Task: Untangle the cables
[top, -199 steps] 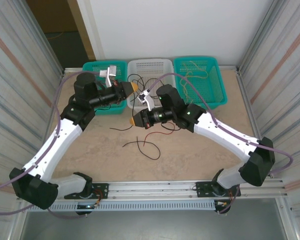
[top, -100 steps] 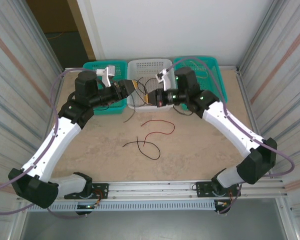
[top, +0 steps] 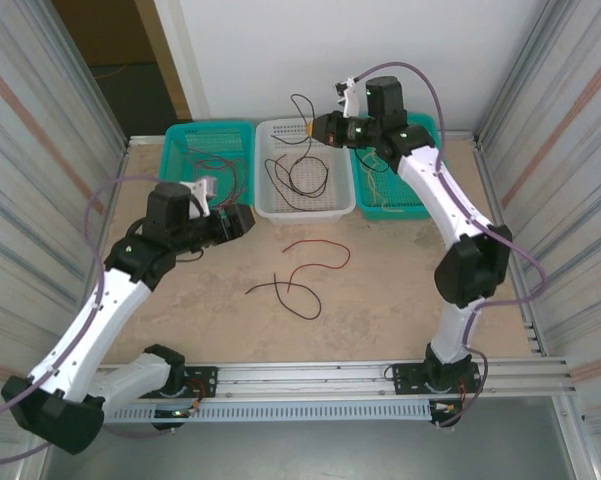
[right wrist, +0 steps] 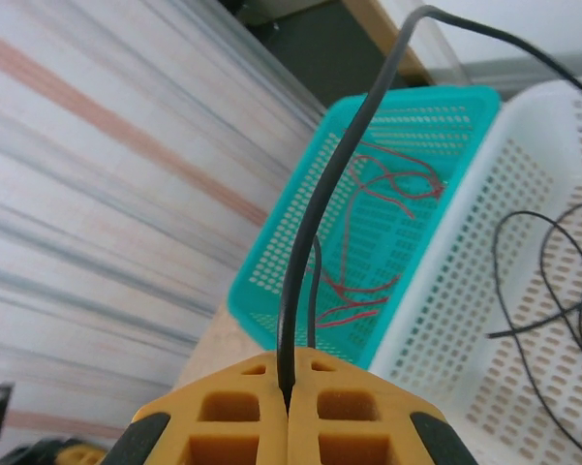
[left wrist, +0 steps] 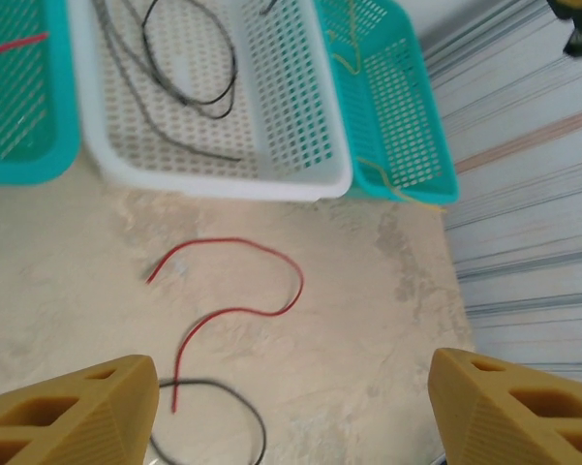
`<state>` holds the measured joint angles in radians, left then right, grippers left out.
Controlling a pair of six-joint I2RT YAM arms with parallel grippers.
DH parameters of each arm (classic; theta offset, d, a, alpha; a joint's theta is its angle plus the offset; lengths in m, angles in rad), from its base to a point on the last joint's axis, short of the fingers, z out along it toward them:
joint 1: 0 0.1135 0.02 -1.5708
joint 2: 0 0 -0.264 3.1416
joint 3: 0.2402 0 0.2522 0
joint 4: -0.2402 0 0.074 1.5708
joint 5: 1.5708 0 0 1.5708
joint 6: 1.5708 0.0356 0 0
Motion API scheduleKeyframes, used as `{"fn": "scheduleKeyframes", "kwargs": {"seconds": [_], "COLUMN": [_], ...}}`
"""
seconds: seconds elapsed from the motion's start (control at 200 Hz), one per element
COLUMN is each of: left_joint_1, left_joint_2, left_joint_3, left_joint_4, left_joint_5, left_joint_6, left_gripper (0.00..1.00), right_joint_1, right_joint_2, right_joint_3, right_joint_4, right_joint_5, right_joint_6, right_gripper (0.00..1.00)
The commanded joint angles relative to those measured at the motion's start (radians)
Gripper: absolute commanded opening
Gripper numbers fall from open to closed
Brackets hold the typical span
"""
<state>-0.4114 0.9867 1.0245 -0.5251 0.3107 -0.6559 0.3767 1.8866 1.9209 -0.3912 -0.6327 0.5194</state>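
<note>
Teal basket (top: 208, 126) on the left is holding red cables (top: 220, 165). In front of it the left arm's fingers (left wrist: 73, 412) are hanging spread wide over the bench (top: 400, 290), gripping nothing. A red cable (left wrist: 223, 240) and a black cable (top: 276, 284) are lying loose mid-bench. Above the white basket (top: 305, 213), the right arm's fingers (right wrist: 228, 417) are pinching a black strand (right wrist: 341, 165), with black loops (top: 305, 178) lying below. Yellow cables (top: 378, 185) are sitting in the right teal basket (top: 385, 213).
</note>
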Motion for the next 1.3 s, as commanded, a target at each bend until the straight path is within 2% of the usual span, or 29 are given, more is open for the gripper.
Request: {"fn": "scheduleKeyframes", "kwargs": {"seconds": [0.0,0.075,0.105,0.135,0.326,0.506,0.611,0.802,0.952,1.102,1.217,1.297], "left_joint_1": [0.009,0.008,0.006,0.005,0.003,0.005,0.005,0.004,0.005,0.005,0.005,0.005], "left_joint_2": [-0.06,-0.092,-0.1,-0.107,-0.11,-0.085,-0.06,-0.062,-0.1,-0.137,-0.134,-0.12], "left_joint_3": [-0.09,-0.15,-0.175,-0.196,-0.252,-0.227,-0.196,-0.177,-0.172,-0.177,-0.187,-0.189], "left_joint_4": [-0.039,-0.038,-0.038,-0.039,-0.079,-0.075,-0.078,-0.089,-0.12,-0.132,-0.117,-0.103], "left_joint_5": [-0.022,-0.006,-0.004,-0.006,-0.028,-0.042,-0.033,-0.019,-0.029,-0.052,-0.041,-0.03], "left_joint_6": [-0.03,-0.063,-0.072,-0.081,-0.094,-0.085,-0.074,-0.064,-0.052,-0.04,-0.043,-0.045], "left_gripper": [0.73,0.7,0.7,0.68,0.62,0.6,0.59,0.57,0.57,0.58,0.58,0.57], "right_joint_1": [-0.005,-0.008,-0.006,-0.001,0.085,0.245,0.322,0.409,0.457,0.481,0.492,0.499], "right_joint_2": [0.094,0.124,0.117,0.103,-0.111,-0.274,-0.307,-0.198,-0.096,-0.007,0.024,0.044], "right_joint_3": [0.055,0.052,0.029,-0.006,-0.331,-0.58,-0.699,-0.735,-0.716,-0.702,-0.679,-0.662], "right_joint_4": [-0.113,-0.149,-0.148,-0.132,-0.059,-0.169,-0.202,-0.271,-0.281,-0.294,-0.306,-0.318], "right_joint_5": [0.071,0.097,0.104,0.109,0.199,0.389,0.438,0.473,0.451,0.479,0.513,0.529], "right_joint_6": [-0.016,-0.009,-0.006,-0.005,-0.032,-0.101,-0.097,-0.117,-0.146,-0.151,-0.155,-0.161], "right_gripper": [0.14,0.37,0.6,0.63,0.59,0.57,0.6,0.55,0.5,0.39,0.35,0.25]}}
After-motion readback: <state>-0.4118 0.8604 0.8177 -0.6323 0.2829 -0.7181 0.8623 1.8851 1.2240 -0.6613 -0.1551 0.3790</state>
